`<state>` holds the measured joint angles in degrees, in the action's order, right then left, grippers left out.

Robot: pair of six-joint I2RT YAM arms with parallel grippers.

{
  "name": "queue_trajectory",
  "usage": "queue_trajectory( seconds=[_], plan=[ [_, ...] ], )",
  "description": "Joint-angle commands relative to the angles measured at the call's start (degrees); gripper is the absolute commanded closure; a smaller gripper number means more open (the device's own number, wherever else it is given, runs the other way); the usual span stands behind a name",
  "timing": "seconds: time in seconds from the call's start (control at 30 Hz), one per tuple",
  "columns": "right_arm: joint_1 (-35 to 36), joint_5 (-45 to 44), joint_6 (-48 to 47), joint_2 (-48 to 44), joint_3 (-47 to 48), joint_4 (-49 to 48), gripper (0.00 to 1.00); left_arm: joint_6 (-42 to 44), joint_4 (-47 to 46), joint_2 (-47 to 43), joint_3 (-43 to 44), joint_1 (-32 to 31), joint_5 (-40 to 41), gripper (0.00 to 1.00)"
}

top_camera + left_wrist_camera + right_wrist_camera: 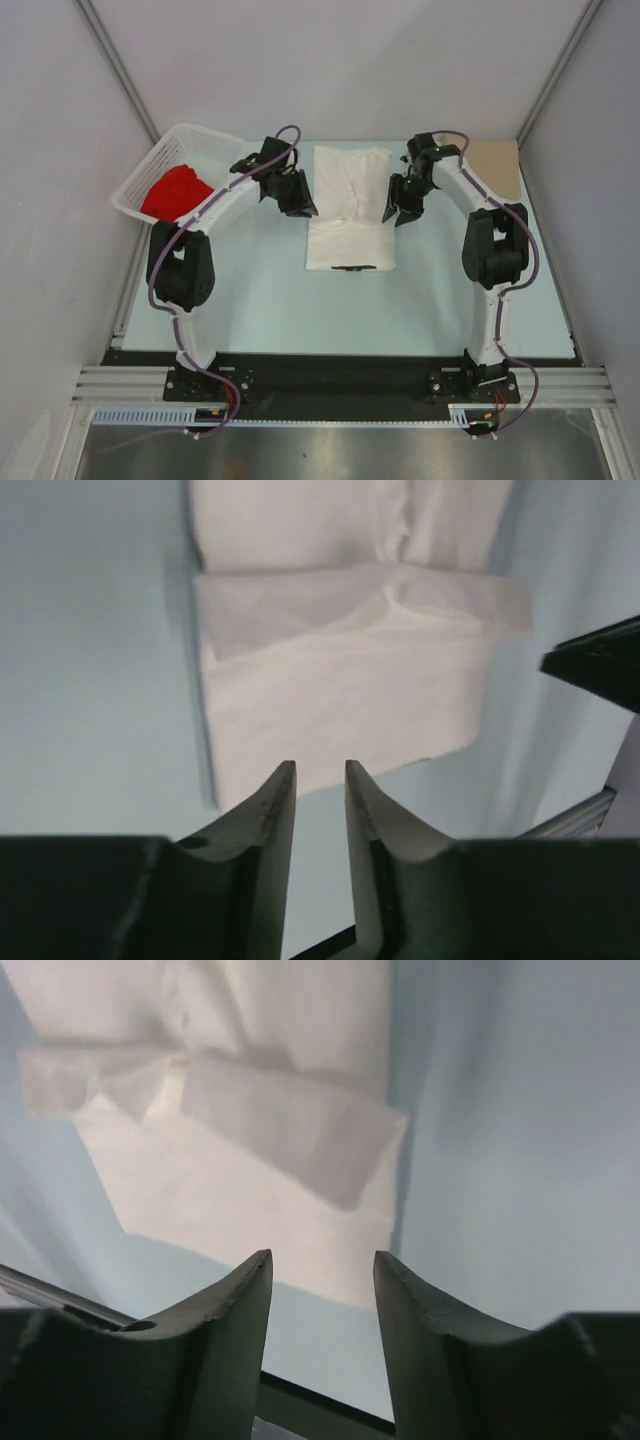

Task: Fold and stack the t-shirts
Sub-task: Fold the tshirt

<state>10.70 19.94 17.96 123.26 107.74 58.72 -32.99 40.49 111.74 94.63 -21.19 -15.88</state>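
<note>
white t-shirt [349,215] part-folded, flat, centre toward far edge | left gripper [320,772] slightly spread, empty | right gripper [322,1258] spread, empty | red t-shirt [175,192] in basket [150,165], far-left corner | tan t-shirt [492,165] far-right corner

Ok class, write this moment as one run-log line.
white t-shirt: partly folded, centre | left tool: open, empty | right tool: open, empty | red t-shirt: in basket | tan t-shirt: far right

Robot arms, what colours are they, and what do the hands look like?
The left arm and right arm are curvy white tubes with chunky black joints and thin purple cables along them. The left hand and right hand are black, each with two dark pointed fingers.
</note>
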Motion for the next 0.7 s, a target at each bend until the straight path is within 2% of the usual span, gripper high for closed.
queue_trajectory(
  seconds=[0.0,0.03,0.17,0.33,0.5,0.67],
  plan=[
    [6.34,-3.07,2.94,-6.19,-5.78,-3.77,0.56,0.39,-4.62,-1.54,-4.1,-4.29,-5.03,0.72],
    [7.05,-3.24,3.92,-6.37,-6.66,-6.66,0.62,0.12,-5.24,-1.09,-4.36,-4.82,-5.91,0.73],
    [11.27,-8.93,4.72,-4.7,-9.39,-12.04,0.69,0.3,-7.53,3.29,-2.88,-7.37,-7.41,0.73],
    [14.35,-16.15,5.33,-2.06,-8.17,-15.74,0.59,1.26,-9.81,8.48,-0.33,-7.46,-7.5,0.75],
    [14.7,-19.86,5.34,1.45,-3.6,-12.49,0.54,1.71,-9.02,12.18,2.49,-7.37,-7.85,0.73],
    [14.53,-23.54,4.55,4.35,-2.1,-14.06,0.5,1.97,-10.34,14.03,2.66,-7.03,-5.93,0.71]
  ],
)
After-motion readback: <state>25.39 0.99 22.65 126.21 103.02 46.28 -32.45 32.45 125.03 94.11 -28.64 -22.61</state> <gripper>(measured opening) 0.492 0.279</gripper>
